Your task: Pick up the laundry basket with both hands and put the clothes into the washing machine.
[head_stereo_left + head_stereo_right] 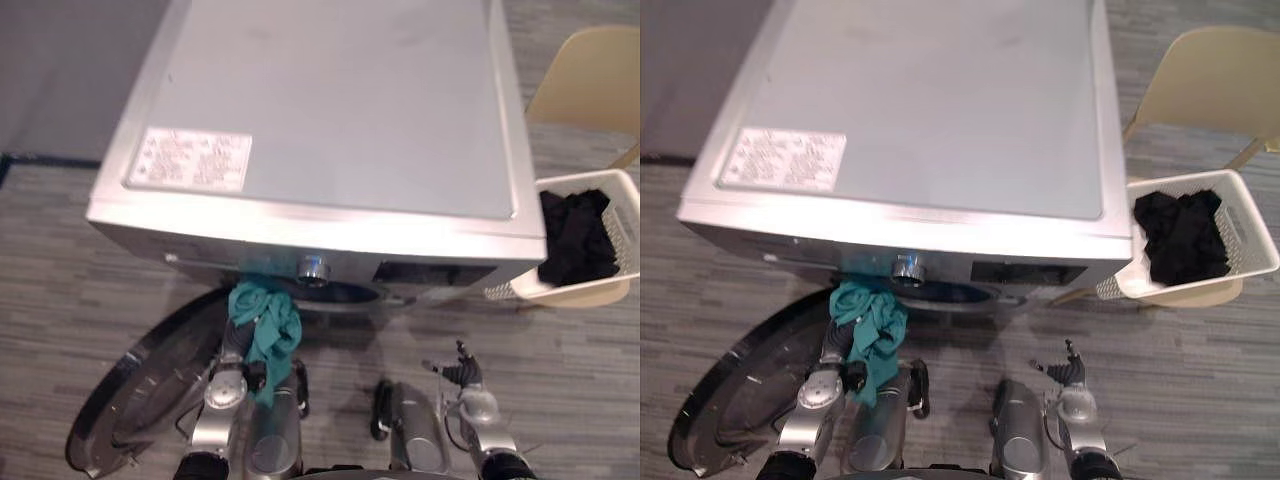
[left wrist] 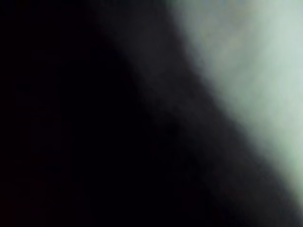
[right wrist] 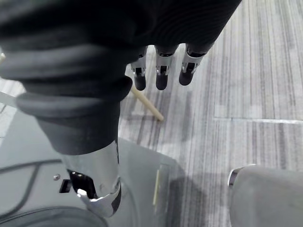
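Low in the frame, the right hand [image 1: 462, 373] hangs over the striped grey floor [image 1: 570, 370], its fingers [image 3: 161, 78] slack and holding nothing. Bare floor lies around it on all sides. At lower left the round door [image 1: 140, 390] stands swung wide open. Just right of it the left hand [image 1: 232, 348] reaches up to the drum mouth with a teal garment [image 1: 266, 322] draped over it. This hand grips the cloth.

Above sits the washing machine [image 1: 340, 110], a silver knob [image 1: 313, 268] at its front edge. A white label [image 1: 190, 158] is stuck on the lid at upper left, its print too small to read.

At right, just beside the machine's front corner, the white laundry basket [image 1: 570, 292] holds black clothes [image 1: 578, 235]. A cream chair [image 1: 590, 80] shows behind it at upper right.
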### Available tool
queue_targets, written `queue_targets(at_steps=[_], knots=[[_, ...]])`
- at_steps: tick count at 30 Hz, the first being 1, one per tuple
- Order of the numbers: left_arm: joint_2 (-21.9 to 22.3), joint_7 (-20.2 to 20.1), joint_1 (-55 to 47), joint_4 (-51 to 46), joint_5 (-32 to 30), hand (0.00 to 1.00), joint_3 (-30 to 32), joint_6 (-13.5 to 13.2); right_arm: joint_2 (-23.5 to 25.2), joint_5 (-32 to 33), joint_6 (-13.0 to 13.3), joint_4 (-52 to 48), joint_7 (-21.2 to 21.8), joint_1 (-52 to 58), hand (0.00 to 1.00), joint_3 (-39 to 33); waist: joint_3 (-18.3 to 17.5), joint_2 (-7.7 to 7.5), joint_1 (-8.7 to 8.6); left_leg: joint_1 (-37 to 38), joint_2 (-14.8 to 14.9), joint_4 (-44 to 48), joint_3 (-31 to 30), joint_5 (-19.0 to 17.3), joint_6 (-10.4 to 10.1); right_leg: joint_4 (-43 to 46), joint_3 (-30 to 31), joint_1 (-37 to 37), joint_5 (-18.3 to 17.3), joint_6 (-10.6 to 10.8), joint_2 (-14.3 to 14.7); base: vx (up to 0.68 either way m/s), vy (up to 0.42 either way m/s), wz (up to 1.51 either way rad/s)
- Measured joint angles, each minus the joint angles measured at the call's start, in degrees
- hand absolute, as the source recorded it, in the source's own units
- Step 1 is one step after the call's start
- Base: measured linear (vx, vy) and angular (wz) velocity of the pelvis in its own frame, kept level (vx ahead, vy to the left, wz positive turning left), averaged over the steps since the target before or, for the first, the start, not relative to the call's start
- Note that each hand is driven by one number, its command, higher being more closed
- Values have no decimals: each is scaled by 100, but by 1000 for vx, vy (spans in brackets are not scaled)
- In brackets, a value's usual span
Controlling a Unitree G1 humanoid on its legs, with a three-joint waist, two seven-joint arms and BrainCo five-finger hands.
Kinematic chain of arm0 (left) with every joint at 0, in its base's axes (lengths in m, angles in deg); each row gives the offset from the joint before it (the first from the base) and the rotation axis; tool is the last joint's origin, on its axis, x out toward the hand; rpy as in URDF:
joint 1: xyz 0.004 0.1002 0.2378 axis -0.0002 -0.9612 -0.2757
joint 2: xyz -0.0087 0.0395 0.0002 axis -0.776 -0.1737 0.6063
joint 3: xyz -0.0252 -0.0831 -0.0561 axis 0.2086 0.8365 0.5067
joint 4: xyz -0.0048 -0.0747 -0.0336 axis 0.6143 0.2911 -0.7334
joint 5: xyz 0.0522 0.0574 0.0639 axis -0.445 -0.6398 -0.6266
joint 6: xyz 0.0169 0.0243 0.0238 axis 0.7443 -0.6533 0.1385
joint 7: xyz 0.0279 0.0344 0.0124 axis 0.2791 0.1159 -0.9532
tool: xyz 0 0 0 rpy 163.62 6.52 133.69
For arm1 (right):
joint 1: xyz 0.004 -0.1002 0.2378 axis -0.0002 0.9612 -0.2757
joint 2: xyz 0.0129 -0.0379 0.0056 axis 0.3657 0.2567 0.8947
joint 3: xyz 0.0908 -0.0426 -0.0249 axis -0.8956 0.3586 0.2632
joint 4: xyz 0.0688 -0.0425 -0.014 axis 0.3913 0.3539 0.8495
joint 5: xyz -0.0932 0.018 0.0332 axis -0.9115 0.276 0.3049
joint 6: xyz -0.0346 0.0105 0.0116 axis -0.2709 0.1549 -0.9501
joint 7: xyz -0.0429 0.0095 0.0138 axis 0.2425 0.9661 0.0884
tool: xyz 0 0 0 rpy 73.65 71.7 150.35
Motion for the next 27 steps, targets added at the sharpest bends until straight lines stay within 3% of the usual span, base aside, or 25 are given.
queue_targets(at_steps=[2,8,12,16,19,22,23,27], knots=[[72,75,300,-32,2,100,3,0,77,59,-10,-367,-91,-136,0,5,187,-23,-15,-767,31,883,-94,-310,34,914,47,-719,-425,2,-152,-190,15,8],[342,313,1035,-351,5,100,9,12,450,61,-16,-1508,-377,-410,0,33,465,-102,14,-2842,219,2803,-277,-729,137,2991,371,-2790,-1014,-85,-270,-159,14,-3],[368,528,1836,-417,-10,100,-47,75,467,59,-8,-1771,-421,-393,0,16,481,-125,-3,-3783,218,3814,-470,-949,93,4096,519,-3642,-1394,-113,-368,-98,-28,7],[176,772,2906,-445,-327,100,-301,132,408,58,70,-2224,-497,-384,0,-12,518,-198,-38,-4432,234,4409,-568,-992,68,4825,593,-4244,-1579,-200,-456,-111,-85,12],[31,895,3678,-647,-753,100,-664,173,324,59,231,-2460,-490,-408,0,-20,519,-201,-43,-4900,407,4710,-592,-972,44,5169,600,-4665,-1620,-249,-458,-87,-99,4],[-126,1049,4440,-713,-957,100,-860,176,291,59,294,-2566,-488,-538,0,-50,518,-213,-142,-5214,430,4831,-606,-912,50,5333,613,-4952,-1626,-266,-449,-54,-77,4],[-234,1136,4732,-712,-966,0,-867,182,302,60,334,-2579,-484,-592,0,-45,521,-221,-189,-5276,439,4841,-606,-885,59,5353,619,-5026,-1624,-269,-443,-19,-64,-4],[-669,1574,5763,-574,-1085,0,-848,209,326,62,445,-2616,-479,-625,0,-28,540,-331,-225,-5428,540,4852,-643,-821,73,5356,583,-5186,-1598,-316,-349,3,-81,-11]])
